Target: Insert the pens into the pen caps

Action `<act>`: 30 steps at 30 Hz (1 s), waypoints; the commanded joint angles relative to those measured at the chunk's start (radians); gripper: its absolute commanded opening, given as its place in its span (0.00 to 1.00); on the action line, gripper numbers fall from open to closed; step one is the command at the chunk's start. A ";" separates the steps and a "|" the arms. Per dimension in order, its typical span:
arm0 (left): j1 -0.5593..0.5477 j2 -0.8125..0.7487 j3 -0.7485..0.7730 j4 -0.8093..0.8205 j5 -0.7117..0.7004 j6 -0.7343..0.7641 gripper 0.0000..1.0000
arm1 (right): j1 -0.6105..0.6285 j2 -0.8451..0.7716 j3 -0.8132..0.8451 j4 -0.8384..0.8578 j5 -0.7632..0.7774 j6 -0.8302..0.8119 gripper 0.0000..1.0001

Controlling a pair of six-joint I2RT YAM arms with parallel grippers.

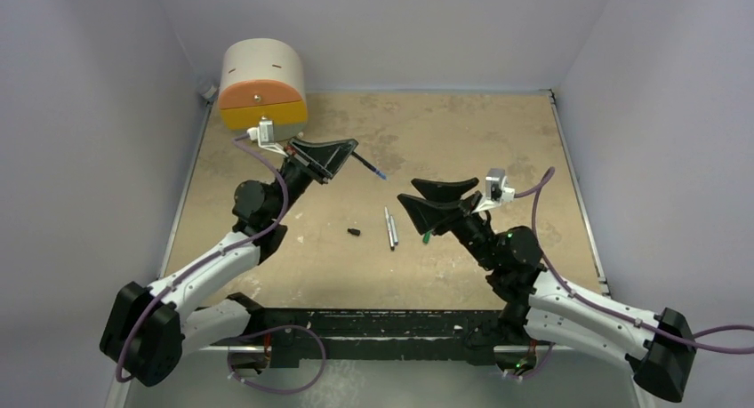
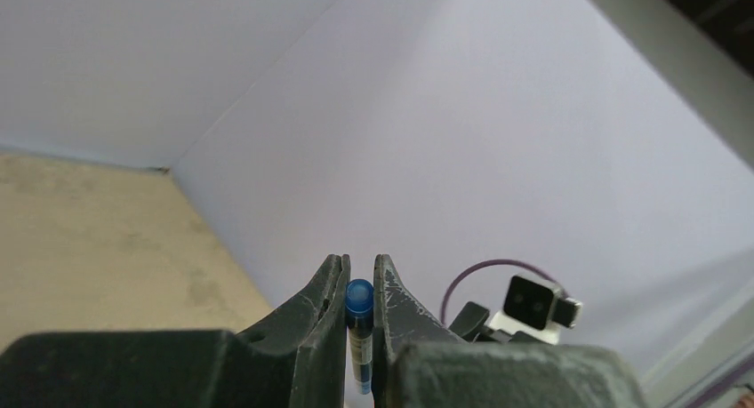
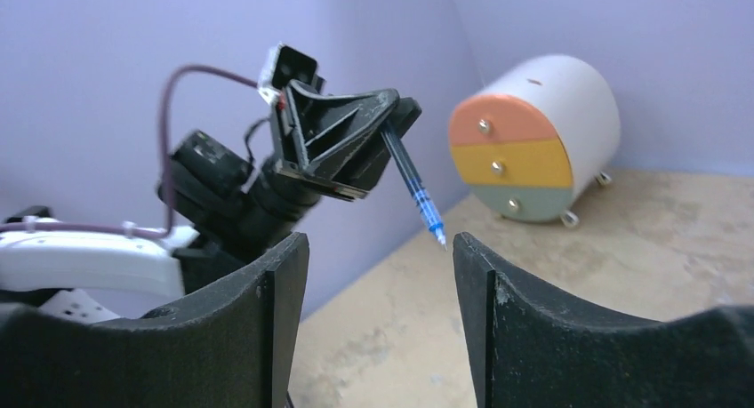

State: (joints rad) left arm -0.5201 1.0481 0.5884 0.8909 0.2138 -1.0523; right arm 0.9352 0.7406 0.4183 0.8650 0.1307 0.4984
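Tan, mottled surface (image 1: 498, 132), walled by pale lilac walls (image 1: 400, 35) at the far edge and both sides. A drum (image 1: 262, 84) with orange and yellow fronts fills the far left corner. The far and right parts lie open.

The left tool (image 1: 348, 152) is raised near the drum and clenched on a pen (image 1: 369, 166). The pen slants down with its blue-tinted tip toward the right tool (image 1: 408, 192), apart from it. Print on the barrel is too small to read.

The right tool is spread wide, with nothing between its fingers.

Mid-surface, two pens (image 1: 390, 228) lie side by side. A black cap (image 1: 354, 232) lies near on their left, and a green cap (image 1: 427, 237) on their right, just beside the right tool.
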 commanded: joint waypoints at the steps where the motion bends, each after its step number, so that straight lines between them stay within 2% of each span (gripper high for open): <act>1: -0.033 0.107 0.019 0.476 0.034 -0.198 0.00 | -0.002 0.041 0.029 0.237 -0.050 0.026 0.61; 5: -0.086 0.163 0.053 0.568 0.085 -0.239 0.00 | -0.001 0.076 0.093 0.204 -0.094 -0.013 0.56; 9: -0.129 0.141 0.061 0.508 0.087 -0.178 0.00 | -0.001 0.090 0.122 0.208 -0.117 -0.033 0.56; 17: -0.148 0.116 0.085 0.462 0.104 -0.163 0.00 | -0.002 0.119 0.159 0.166 -0.131 -0.046 0.42; 24: -0.153 0.128 0.101 0.467 0.101 -0.155 0.00 | -0.001 0.160 0.179 0.159 -0.208 -0.050 0.40; 25: -0.153 0.131 0.103 0.467 0.104 -0.156 0.00 | -0.001 0.161 0.176 0.169 -0.212 -0.049 0.36; 29: -0.155 0.129 0.103 0.456 0.108 -0.152 0.00 | -0.002 0.142 0.179 0.159 -0.212 -0.065 0.04; 30: -0.155 0.126 0.102 0.450 0.109 -0.148 0.00 | -0.001 0.136 0.180 0.154 -0.212 -0.068 0.02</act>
State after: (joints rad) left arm -0.6643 1.1851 0.6468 1.3003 0.3038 -1.2152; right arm 0.9356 0.9054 0.5533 0.9825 -0.0566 0.4564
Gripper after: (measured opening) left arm 0.088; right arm 0.099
